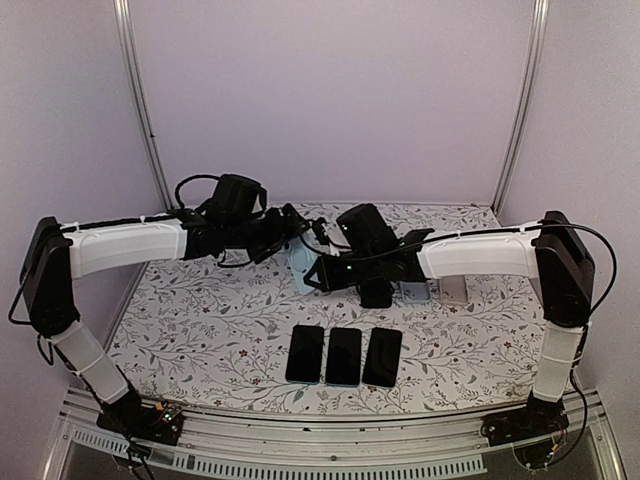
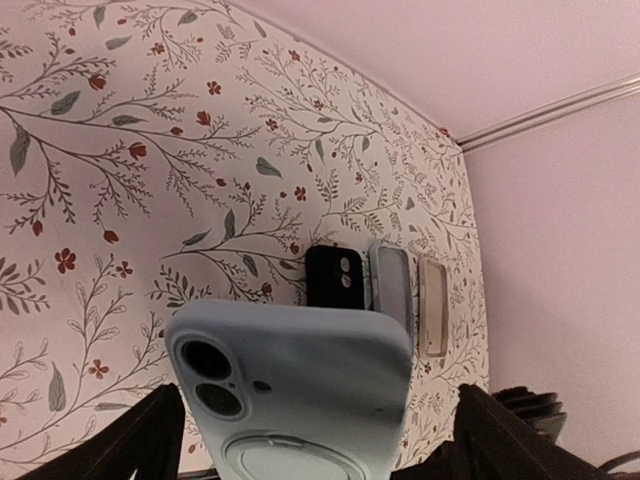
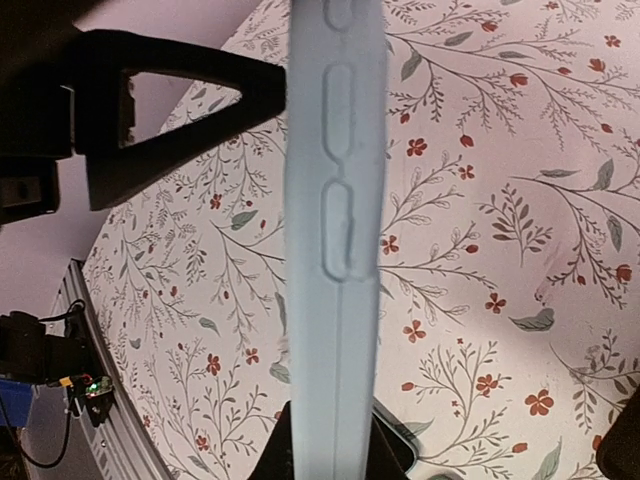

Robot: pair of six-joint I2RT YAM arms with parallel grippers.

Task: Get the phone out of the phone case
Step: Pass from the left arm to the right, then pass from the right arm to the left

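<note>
I see the pale blue matte phone case [image 2: 300,370], smooth with round camera holes, held above the floral-print counter [image 1: 200,330] at centre frame. The right jaws are clamped on its lower end. The left jaws flank it, but they do not pinch it. Three glossy dark slab phones [image 1: 343,355] lie below.

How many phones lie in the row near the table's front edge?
3: left phone, middle phone, right phone, side by side. Others may be hidden farther back.
</note>
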